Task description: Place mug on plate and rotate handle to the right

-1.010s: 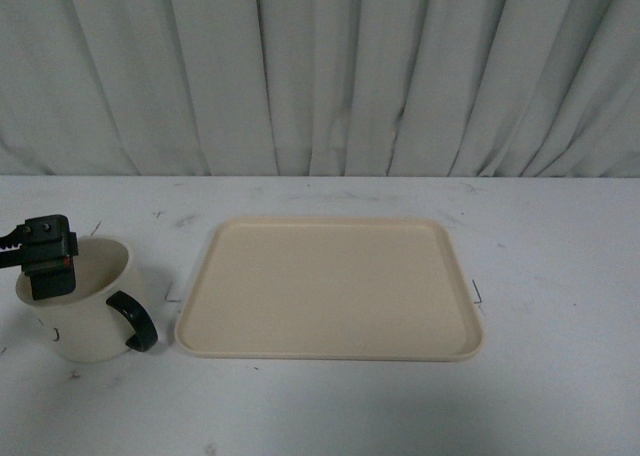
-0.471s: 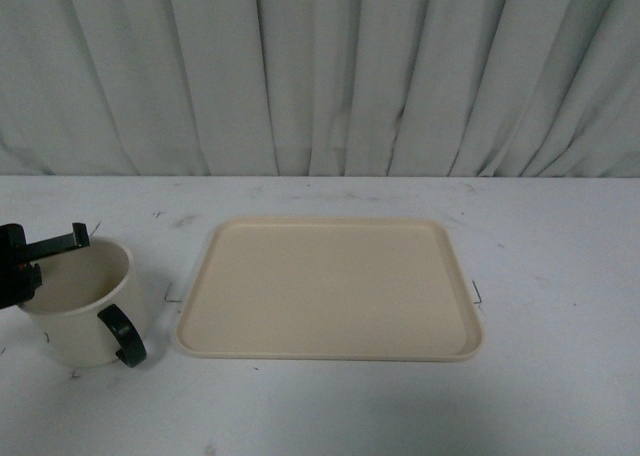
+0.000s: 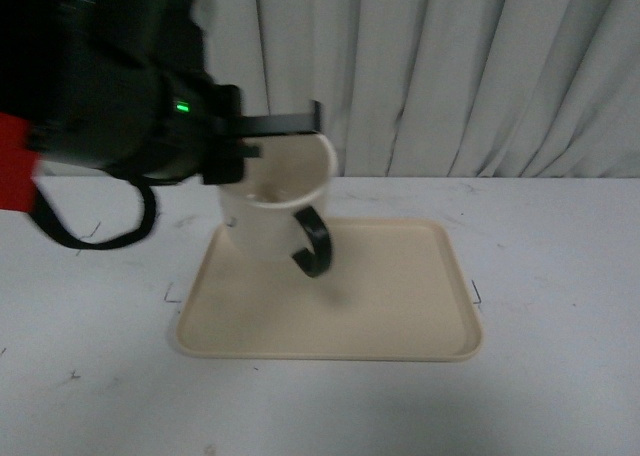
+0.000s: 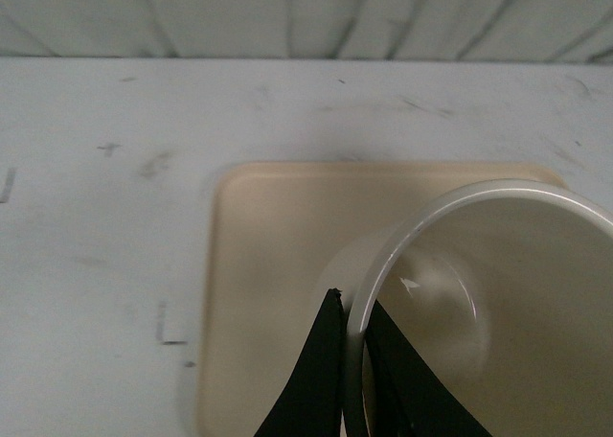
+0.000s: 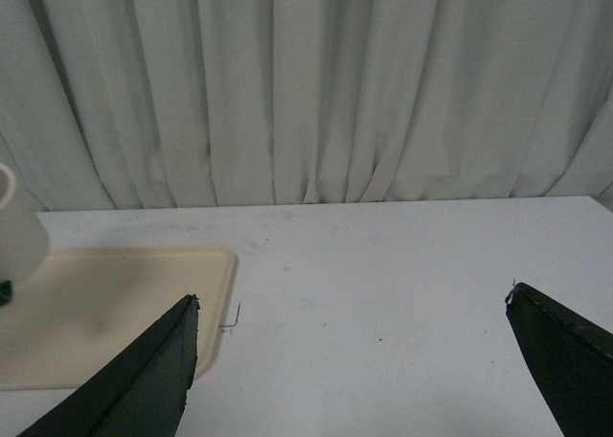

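Note:
The cream-white mug [image 3: 275,201] hangs in the air above the left part of the beige plate [image 3: 380,296]. Its black handle [image 3: 313,241] points toward the camera and slightly right. My left gripper [image 3: 270,136] is shut on the mug's rim, one finger inside and one outside, as the left wrist view shows [image 4: 352,312]. The mug [image 4: 479,303] and plate [image 4: 268,264] lie below that camera. My right gripper [image 5: 352,308] is open and empty over bare table right of the plate [image 5: 105,312]; the mug's edge [image 5: 17,231] shows there. The smiley face is hidden.
A white table [image 3: 560,276] carries the plate, with small wire marks at the plate's left [image 3: 170,296] and right [image 3: 477,294] sides. A pleated grey-white curtain [image 3: 480,76] closes the back. The left arm's bulky black body [image 3: 110,76] fills the upper left of the front view.
The left arm has lifted the mug from the table at the far left and carried it right and up over the plate. The arm now fills the upper left of the view.

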